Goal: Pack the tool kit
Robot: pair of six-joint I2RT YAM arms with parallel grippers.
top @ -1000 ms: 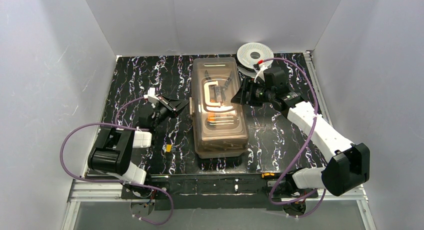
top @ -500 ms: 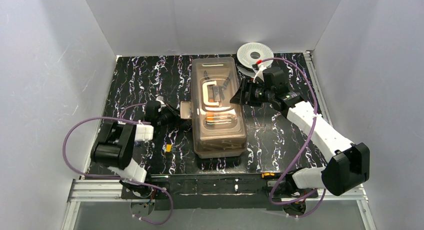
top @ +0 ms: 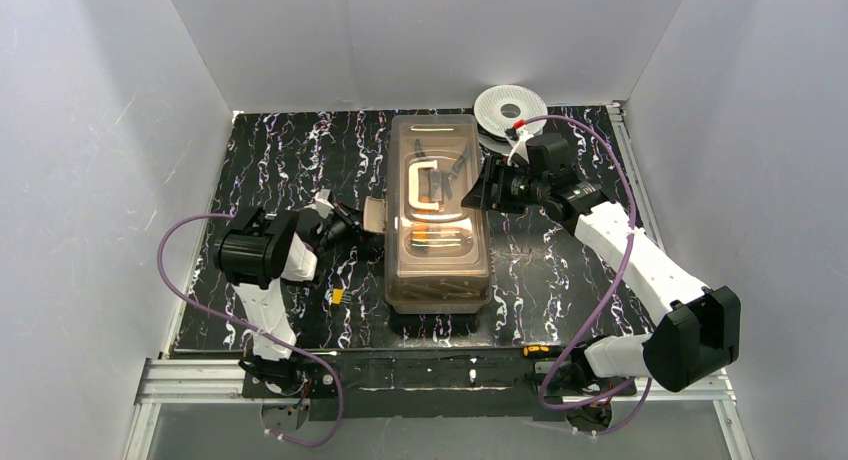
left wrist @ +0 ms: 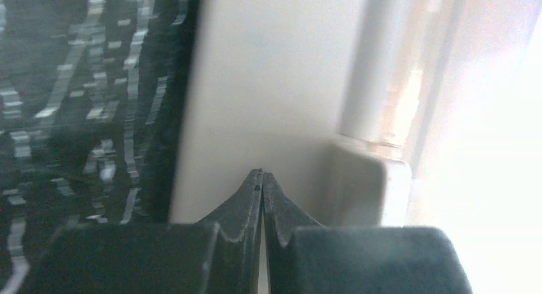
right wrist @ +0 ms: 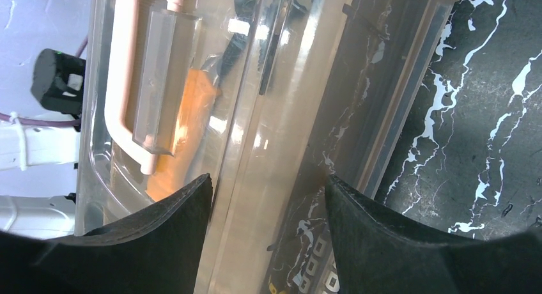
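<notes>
Top view: the closed smoky-brown toolbox (top: 438, 220) stands lengthwise at the centre of the frame on the black marbled desk (top: 280, 160), its cream handle (top: 418, 188) lying flat on the lid. The left hand (top: 360, 226), at centre left, meets the beige latch (top: 373, 217) on the box's left side. In the left wrist view its fingertips (left wrist: 255, 182) are pressed together, tips against a cream surface. The right hand (top: 478, 192), right of centre, rests against the lid's right edge. In the right wrist view this hand (right wrist: 268, 195) is spread, with the translucent lid between the fingers. An orange shape (right wrist: 185, 128) shows through the lid. A white spool (top: 503, 107) lies at upper centre right, beyond the box.
</notes>
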